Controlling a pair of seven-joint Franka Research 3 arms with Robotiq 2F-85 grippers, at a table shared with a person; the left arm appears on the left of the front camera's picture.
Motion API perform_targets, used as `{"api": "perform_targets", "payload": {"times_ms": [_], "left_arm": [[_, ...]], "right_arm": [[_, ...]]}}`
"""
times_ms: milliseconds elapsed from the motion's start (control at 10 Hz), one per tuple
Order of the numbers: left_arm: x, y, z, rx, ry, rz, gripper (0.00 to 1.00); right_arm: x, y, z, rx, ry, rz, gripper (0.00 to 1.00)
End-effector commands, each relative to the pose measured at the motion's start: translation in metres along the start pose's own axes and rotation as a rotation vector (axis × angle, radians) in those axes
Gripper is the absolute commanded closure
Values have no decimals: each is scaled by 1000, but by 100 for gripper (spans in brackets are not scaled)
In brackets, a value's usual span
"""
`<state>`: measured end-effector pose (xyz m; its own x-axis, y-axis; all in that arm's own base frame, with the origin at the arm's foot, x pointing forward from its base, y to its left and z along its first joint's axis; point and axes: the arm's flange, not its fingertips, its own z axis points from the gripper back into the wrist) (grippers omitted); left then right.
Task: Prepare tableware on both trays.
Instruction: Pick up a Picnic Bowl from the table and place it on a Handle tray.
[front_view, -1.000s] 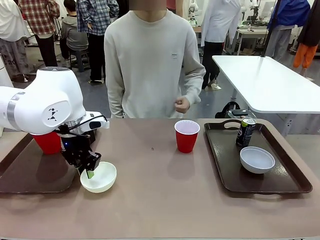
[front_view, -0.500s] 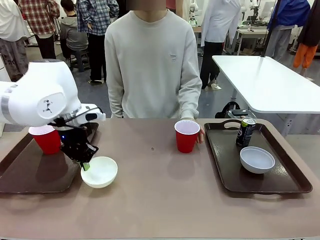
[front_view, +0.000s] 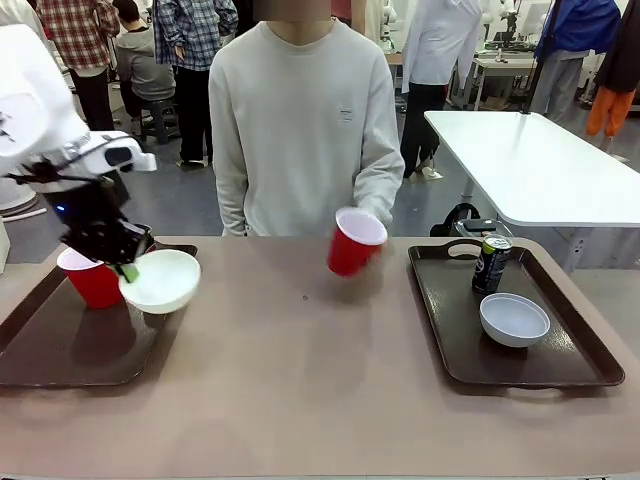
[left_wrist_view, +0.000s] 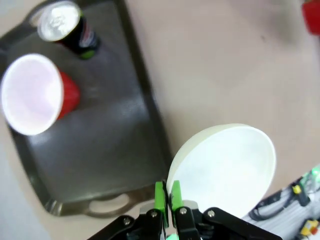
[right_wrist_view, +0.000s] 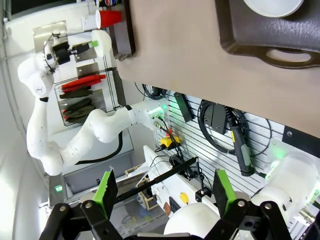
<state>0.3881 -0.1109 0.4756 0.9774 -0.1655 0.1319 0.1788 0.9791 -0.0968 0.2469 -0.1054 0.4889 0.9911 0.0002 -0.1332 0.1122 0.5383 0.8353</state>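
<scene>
My left gripper (front_view: 128, 268) is shut on the rim of the cream-white bowl (front_view: 160, 281), which hangs tilted above the right edge of the left tray (front_view: 60, 352). A red cup (front_view: 92, 280) stands on that tray. In the left wrist view the fingertips (left_wrist_view: 160, 196) pinch the bowl (left_wrist_view: 225, 167) over the tray (left_wrist_view: 105, 150), with the red cup (left_wrist_view: 35, 95) and a dark can (left_wrist_view: 67, 27) below. The person's hand holds a second red cup (front_view: 355, 241) tilted above the table's middle. The right tray (front_view: 440, 330) carries a can (front_view: 491, 263) and a pale bowl (front_view: 514, 319). My right gripper (right_wrist_view: 165, 190) is open, off the table's edge.
The person stands at the far side, behind the middle of the brown table (front_view: 300, 400). The right wrist view looks past the table's edge at the right tray (right_wrist_view: 240, 42), with a wall rack and cables beneath. A white table (front_view: 540, 165) stands at the back right.
My left gripper lifted the bowl off the table and carried it up and left to the left tray's edge. The person's hand picked up the middle red cup and tilted it.
</scene>
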Motion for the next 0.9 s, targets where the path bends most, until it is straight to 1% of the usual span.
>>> {"api": "perform_targets", "payload": {"times_ms": [0, 100, 300, 400, 700, 800], "left_arm": [[-7, 11, -5, 72, 41, 12, 94], [0, 0, 0, 0, 0, 0, 94], [0, 0, 0, 0, 0, 0, 94], [-3, 9, 2, 26, 13, 5, 94], [-17, 51, 2, 56, -50, 78, 94], [-21, 60, -4, 55, -44, 101, 94]], "right_arm": [[3, 2, -1, 19, -12, -12, 0], [3, 2, -1, 19, -12, -12, 0], [3, 2, -1, 19, -12, -12, 0], [3, 2, -1, 19, -12, -12, 0], [3, 2, -1, 19, -12, -12, 0], [3, 2, -1, 19, -12, -12, 0]]}}
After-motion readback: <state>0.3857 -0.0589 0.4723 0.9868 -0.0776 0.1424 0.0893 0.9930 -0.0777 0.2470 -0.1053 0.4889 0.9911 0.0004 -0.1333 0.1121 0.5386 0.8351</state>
